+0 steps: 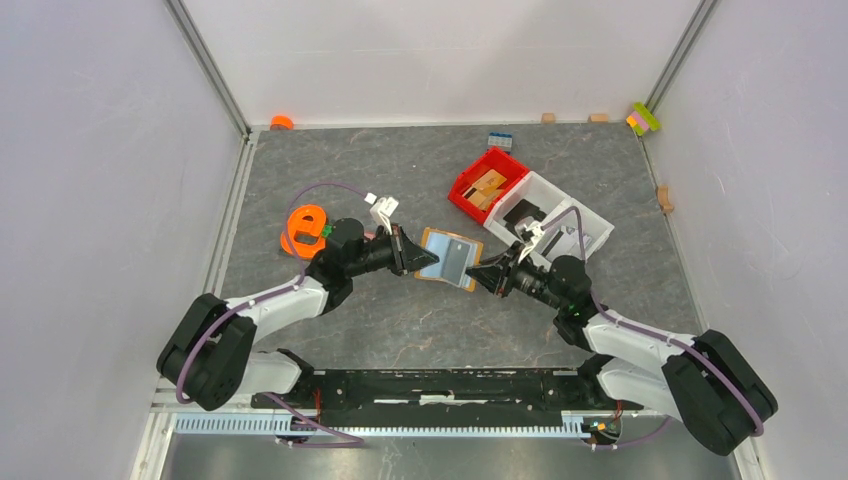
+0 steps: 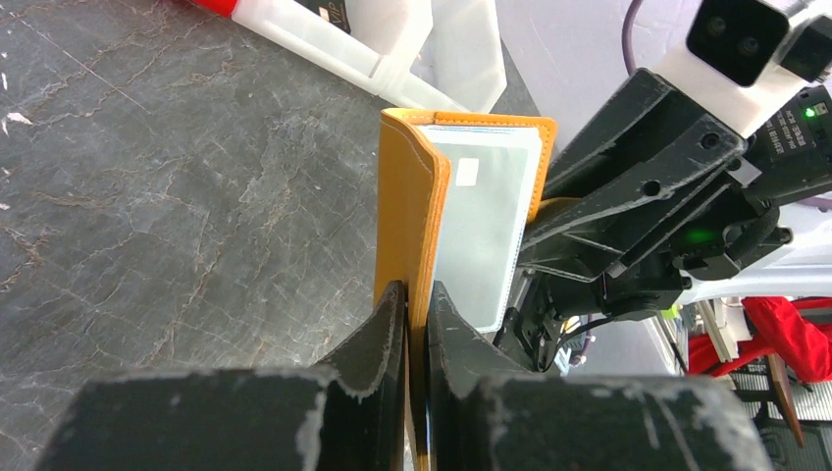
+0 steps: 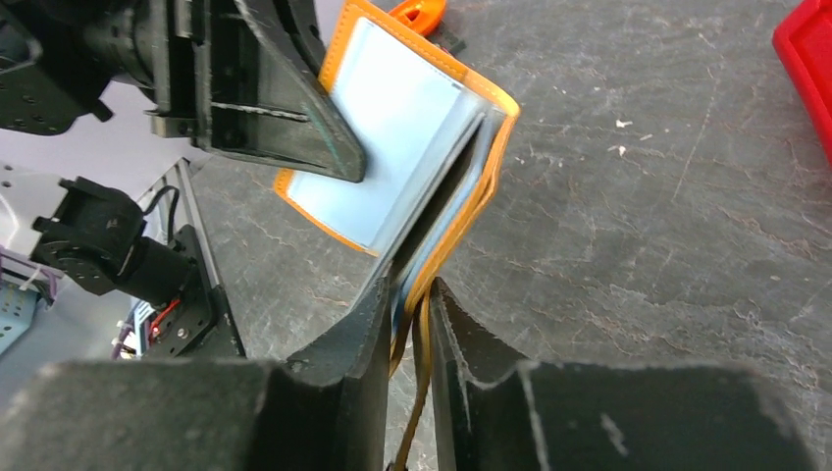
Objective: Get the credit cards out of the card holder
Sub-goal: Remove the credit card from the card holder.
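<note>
Top external: I see card holder (image 1: 437, 248) at bench (image 1: 400, 320) centre, spread open, orange w/ pale blue lining, grey card (image 1: 456, 258) inside. My left gripper (image 1: 420, 255) and right gripper (image 1: 478, 272) each pinch a flap. Behind it red bin (image 1: 487, 187), orange ring (image 1: 305, 228) to left.

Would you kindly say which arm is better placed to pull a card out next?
Probably right: the right claw pinches the card holder at its pockets, whereas the left claw clamps the orange cover and its pale blue lining together.
</note>
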Controlling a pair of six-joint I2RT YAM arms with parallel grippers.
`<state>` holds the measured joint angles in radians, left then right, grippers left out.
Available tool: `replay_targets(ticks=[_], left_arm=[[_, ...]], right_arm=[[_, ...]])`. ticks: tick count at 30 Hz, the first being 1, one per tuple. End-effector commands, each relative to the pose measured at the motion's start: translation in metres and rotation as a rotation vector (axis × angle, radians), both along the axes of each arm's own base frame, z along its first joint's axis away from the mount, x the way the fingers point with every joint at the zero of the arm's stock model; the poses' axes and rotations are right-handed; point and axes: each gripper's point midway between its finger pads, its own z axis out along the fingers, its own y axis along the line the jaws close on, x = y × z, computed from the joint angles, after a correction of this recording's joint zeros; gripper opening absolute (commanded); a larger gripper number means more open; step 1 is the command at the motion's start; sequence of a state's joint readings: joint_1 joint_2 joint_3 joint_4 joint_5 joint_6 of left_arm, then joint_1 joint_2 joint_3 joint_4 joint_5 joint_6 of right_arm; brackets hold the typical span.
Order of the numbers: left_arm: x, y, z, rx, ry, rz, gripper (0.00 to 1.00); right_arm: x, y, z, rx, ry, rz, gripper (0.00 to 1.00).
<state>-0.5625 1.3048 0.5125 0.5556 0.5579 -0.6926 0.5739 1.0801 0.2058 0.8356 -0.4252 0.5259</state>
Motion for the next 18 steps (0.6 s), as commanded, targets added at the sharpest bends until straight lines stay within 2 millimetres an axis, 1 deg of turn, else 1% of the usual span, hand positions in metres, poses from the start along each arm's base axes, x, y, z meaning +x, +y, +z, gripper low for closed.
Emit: replay_targets(ticks=[1, 5, 8, 10, 14, 15, 18], left_arm=[[-0.004, -0.014, 0.032, -0.071, -0.067, -0.065, 0.02], [-0.003, -0.014, 0.03, -0.058, -0.066, -0.06, 0.02], [-0.002, -0.013, 0.029, -0.048, -0.064, -0.052, 0.02], [0.0, -0.012, 0.027, -0.036, -0.061, -0.038, 0.02], [0.005, -0.01, 0.02, -0.002, -0.043, -0.016, 0.02], [0.005, -0.01, 0.018, 0.0, -0.039, -0.016, 0.02], [0.005, -0.012, 0.016, 0.006, -0.027, -0.023, 0.02]], right_arm=[[0.017, 0.0, -0.004, -0.055, 0.015, -0.049, 0.27], [0.019, 0.001, -0.011, -0.072, 0.042, -0.048, 0.36], [0.019, 0.001, -0.011, -0.071, 0.043, -0.046, 0.44], [0.018, 0.002, -0.01, -0.068, 0.039, -0.042, 0.52], [0.013, 0.002, -0.002, -0.037, 0.012, -0.027, 0.66], [0.012, 0.002, 0.0, -0.029, 0.003, -0.023, 0.68], [0.01, 0.002, 0.004, -0.015, -0.011, -0.013, 0.69]])
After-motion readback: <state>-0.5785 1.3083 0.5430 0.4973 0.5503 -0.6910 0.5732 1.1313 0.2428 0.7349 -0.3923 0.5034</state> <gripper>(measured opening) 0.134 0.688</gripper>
